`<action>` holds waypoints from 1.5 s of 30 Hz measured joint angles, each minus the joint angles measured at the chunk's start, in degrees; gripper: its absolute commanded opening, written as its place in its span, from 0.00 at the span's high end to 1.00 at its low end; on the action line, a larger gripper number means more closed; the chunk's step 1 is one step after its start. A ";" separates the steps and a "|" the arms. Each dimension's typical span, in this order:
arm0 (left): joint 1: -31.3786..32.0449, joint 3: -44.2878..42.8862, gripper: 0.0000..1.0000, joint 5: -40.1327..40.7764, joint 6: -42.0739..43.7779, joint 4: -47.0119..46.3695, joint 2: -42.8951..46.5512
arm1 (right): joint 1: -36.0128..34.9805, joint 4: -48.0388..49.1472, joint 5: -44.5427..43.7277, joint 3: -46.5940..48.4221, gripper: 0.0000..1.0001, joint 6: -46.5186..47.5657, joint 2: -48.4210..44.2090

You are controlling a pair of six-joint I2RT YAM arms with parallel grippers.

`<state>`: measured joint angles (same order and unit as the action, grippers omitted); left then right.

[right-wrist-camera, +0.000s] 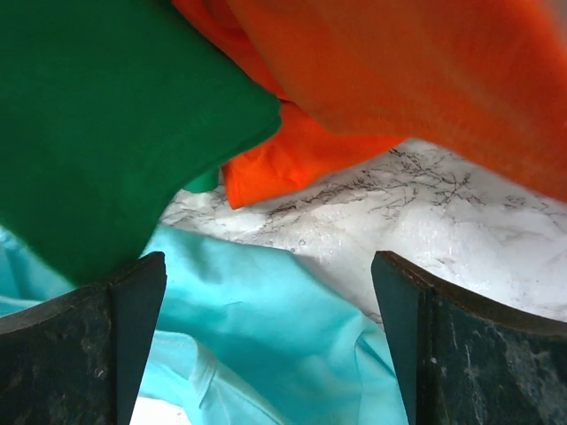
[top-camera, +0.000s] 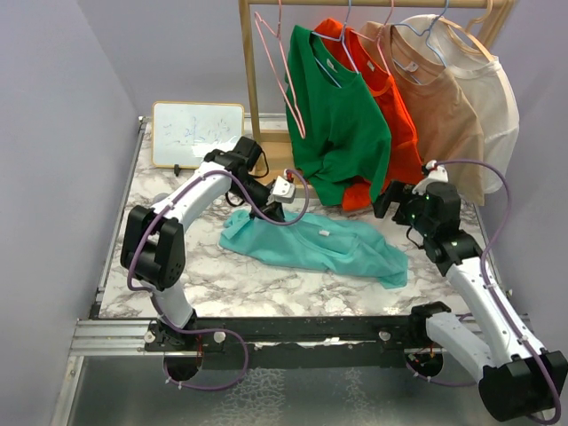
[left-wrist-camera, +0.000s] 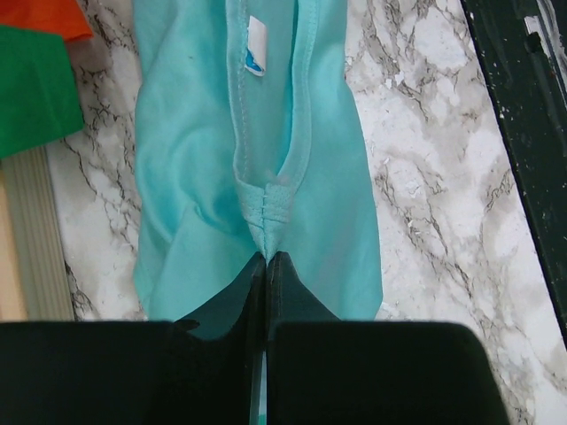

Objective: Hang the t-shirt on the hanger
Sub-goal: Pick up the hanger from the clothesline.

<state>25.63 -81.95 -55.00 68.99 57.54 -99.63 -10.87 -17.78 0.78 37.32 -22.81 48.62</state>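
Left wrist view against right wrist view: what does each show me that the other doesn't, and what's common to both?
Only the left wrist: the left gripper shut on the t-shirt at its neckline seam, and the white tag. Only the right wrist: the right gripper open, with nothing between its fingers. Both: the teal t-shirt, the green shirt, the orange shirt and the marble table.

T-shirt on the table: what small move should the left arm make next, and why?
Probably raise the left pincer a little. It is shut on the collar seam of the t-shirt, which lies crumpled on the table; the right pincer is open near it, and the hanger hangs empty. Lifting may open the neck.
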 measured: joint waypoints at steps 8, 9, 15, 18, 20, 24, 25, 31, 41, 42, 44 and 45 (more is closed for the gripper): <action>-2.27 1.90 1.00 -0.09 -2.23 -2.34 0.17 | 0.00 -6.27 1.62 10.78 0.04 -0.04 -2.69; -2.27 2.14 1.00 -0.11 -2.80 -2.99 0.17 | 0.00 -6.54 1.81 12.68 0.04 -0.02 -2.80; -2.25 4.02 1.00 -0.26 -6.23 -6.64 0.92 | 0.00 -5.84 3.37 28.06 0.05 1.40 1.92; -2.25 5.70 1.00 -0.26 -8.09 -8.90 2.67 | 0.00 -4.94 4.74 36.68 0.06 2.67 7.32; -2.25 6.25 1.00 -0.26 -8.87 -9.68 3.39 | 0.00 -4.42 5.60 41.07 0.10 3.32 10.78; -2.25 6.88 1.00 -0.26 -10.71 -11.76 3.74 | 0.00 -2.75 8.79 48.87 0.18 4.20 18.71; -2.25 7.13 1.00 -0.26 -11.28 -12.35 3.74 | 0.00 -2.69 9.60 50.62 0.18 4.17 20.76; -2.25 8.28 1.00 -0.24 -14.10 -14.78 3.74 | -2.89 -2.58 11.80 63.47 0.18 5.09 33.59; -2.25 10.10 1.00 -0.22 -16.87 -17.27 4.02 | -18.10 -3.34 6.08 81.72 0.17 10.62 45.16; -2.25 10.21 1.00 -0.22 -17.05 -17.35 4.09 | -19.28 -3.37 5.29 82.47 0.17 11.06 45.99; -2.25 10.40 1.00 -0.22 -17.38 -17.66 4.24 | -20.41 -3.26 3.41 82.77 0.16 11.32 47.45; -2.25 10.47 1.00 -0.22 -17.53 -17.75 4.37 | -20.55 -3.26 2.62 82.75 0.16 11.37 48.15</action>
<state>23.38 -71.48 -55.22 51.46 39.79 -95.26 -31.42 -21.04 3.40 120.07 -11.44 96.77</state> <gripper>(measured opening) 0.018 0.832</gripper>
